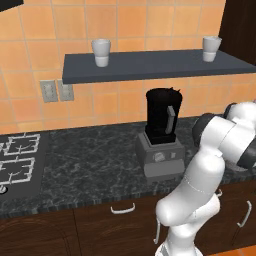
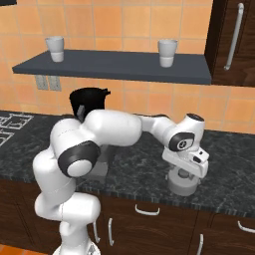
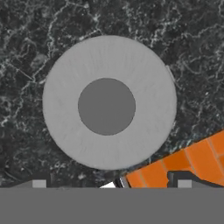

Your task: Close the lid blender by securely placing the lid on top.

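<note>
Pincer (image 2: 183,175) open, directly above lid (image 3: 109,103)

No readable text, labels, brands, numbers or signs anywhere. Blender (image 1: 161,131) dial unmarked; lid (image 3: 109,103) plain; cups, shelf, wall outlets blank.

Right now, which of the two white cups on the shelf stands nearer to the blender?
The left white cup on the shelf; it stands almost above the blender, while the right white cup sits at the shelf's far end.
</note>
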{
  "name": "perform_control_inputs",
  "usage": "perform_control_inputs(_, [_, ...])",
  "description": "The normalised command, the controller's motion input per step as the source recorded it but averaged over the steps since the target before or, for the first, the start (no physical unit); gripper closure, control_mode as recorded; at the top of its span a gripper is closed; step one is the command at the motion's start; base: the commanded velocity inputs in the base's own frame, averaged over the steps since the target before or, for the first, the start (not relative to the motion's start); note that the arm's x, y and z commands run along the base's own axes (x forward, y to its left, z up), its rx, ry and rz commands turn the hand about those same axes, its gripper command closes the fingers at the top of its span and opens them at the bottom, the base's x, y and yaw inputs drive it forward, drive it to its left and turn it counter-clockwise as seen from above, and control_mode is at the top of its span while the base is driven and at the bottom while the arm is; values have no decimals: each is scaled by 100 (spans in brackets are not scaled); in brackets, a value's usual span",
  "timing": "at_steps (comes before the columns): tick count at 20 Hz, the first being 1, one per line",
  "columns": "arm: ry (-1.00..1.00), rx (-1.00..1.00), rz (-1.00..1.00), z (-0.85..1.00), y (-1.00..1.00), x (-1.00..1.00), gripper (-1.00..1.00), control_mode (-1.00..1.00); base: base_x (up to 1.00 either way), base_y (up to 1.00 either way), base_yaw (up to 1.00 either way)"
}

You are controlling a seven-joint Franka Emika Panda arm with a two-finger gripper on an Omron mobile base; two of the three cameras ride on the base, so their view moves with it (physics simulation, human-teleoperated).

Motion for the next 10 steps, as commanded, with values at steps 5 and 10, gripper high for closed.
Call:
perform_control_inputs(5, [-4,5,5,-8,-9,23,-100,-100,0,0,0])
perform_control_inputs(10, [-4,4,4,-13,-13,16,-100,-100,0,0,0])
